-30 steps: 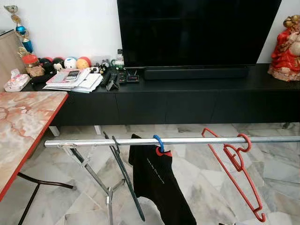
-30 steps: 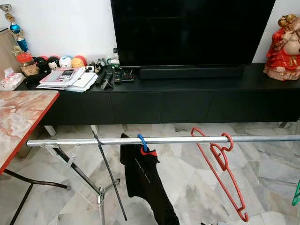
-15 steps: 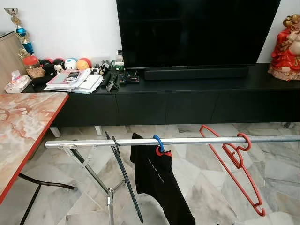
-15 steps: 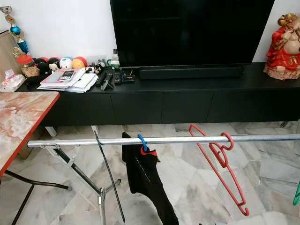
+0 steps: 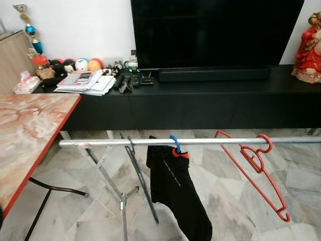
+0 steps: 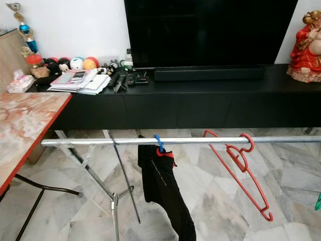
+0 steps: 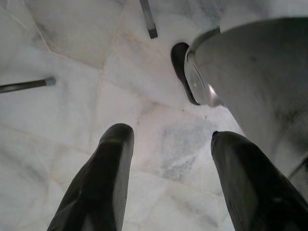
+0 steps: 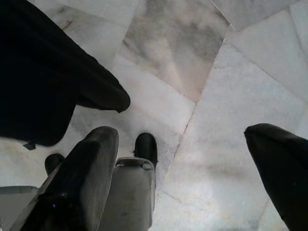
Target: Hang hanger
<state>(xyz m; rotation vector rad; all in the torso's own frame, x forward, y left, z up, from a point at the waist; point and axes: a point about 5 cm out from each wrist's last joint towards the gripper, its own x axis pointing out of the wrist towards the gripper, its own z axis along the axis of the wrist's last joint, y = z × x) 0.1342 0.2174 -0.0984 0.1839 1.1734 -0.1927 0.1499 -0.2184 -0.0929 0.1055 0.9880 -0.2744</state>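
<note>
A red hanger (image 5: 253, 173) hangs by its hook on the silver rail (image 5: 100, 142) toward the right, tilted with its lower end down to the right. Left of it, a black garment (image 5: 178, 193) hangs from a blue hook (image 5: 175, 143). A black hanger (image 5: 142, 183) hangs farther left on the rail. My left gripper (image 7: 168, 159) hangs open over the marble floor, holding nothing. My right gripper (image 8: 187, 159) is also open above the floor, near the hem of the black garment (image 8: 43, 82).
A marble-topped table (image 5: 25, 130) stands at the left. A long black TV console (image 5: 200, 100) with a television, papers and toys runs along the wall behind the rail. A red statue (image 6: 307, 45) sits on its right end. The rail's folding legs (image 5: 120, 201) stand below.
The whole picture has shifted to the right and the rail sits a little higher, so the camera has moved. The red hanger still hangs on the rail, swinging slightly.
</note>
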